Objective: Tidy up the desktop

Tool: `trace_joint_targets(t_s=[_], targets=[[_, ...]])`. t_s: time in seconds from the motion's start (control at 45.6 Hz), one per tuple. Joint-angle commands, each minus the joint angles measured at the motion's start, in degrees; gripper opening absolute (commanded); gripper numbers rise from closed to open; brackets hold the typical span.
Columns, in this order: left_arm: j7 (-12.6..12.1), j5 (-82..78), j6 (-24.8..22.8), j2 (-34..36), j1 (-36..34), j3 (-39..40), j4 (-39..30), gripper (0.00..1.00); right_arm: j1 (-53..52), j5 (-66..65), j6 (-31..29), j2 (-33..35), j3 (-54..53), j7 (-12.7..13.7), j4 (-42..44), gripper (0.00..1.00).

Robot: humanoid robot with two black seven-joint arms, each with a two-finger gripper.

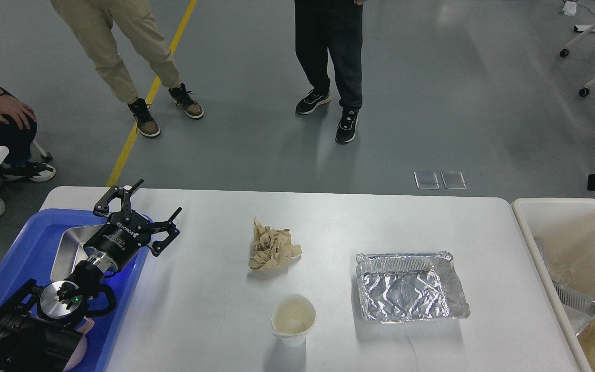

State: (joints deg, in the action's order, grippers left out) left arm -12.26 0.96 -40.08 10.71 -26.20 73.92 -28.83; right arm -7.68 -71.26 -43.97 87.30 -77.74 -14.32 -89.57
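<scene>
Left gripper [145, 209]: fingers spread apart, nothing held, poised over the blue tray's [29, 243] far right corner.
Desk [328, 222]: white; crumpled brown paper [272, 250], paper cup [293, 320] and foil tray [410, 287] rest on it.
Right gripper: partly seen at the right edge.

White desktop [215, 320] with crumpled brown paper [272, 250], paper cup [293, 319], foil tray [410, 287], blue tray [29, 248].

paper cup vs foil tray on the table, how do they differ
The paper cup is white, round and smooth; the foil tray is silver, rectangular and crinkled. The cup stands taller and narrow; the tray is low and wide. The cup sits nearer the desktop's front edge, left of the tray. Both are upright, open-topped, look empty, and rest untouched on the desktop.
</scene>
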Motion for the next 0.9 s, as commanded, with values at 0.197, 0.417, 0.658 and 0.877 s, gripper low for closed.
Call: trace_joint_targets(t_s=[0.197, 0.417, 0.658, 0.877], targets=[[0.1, 0.0, -0.1, 0.4, 1.6, 0.2, 0.0, 0.97, 0.8, 0.1, 6.6, -17.7, 0.1, 6.6, 5.8, 1.0], [0.5, 0.0, -0.9, 0.3, 2.1, -0.1, 0.0, 0.97, 2.2, -1.0, 6.9, -20.2, 0.8, 7.6, 6.3, 1.0], [0.6, 0.0, -0.8, 0.3, 1.8, -0.2, 0.0, 0.97, 1.2, 10.3, 7.5, -22.7, -3.2, 11.7, 12.2, 1.0], [0.8, 0.1, 0.0, 0.2, 1.7, -0.2, 0.0, 0.97, -0.4, 22.7, 9.3, -24.5, -7.3, 13.6, 20.9, 1.0]])
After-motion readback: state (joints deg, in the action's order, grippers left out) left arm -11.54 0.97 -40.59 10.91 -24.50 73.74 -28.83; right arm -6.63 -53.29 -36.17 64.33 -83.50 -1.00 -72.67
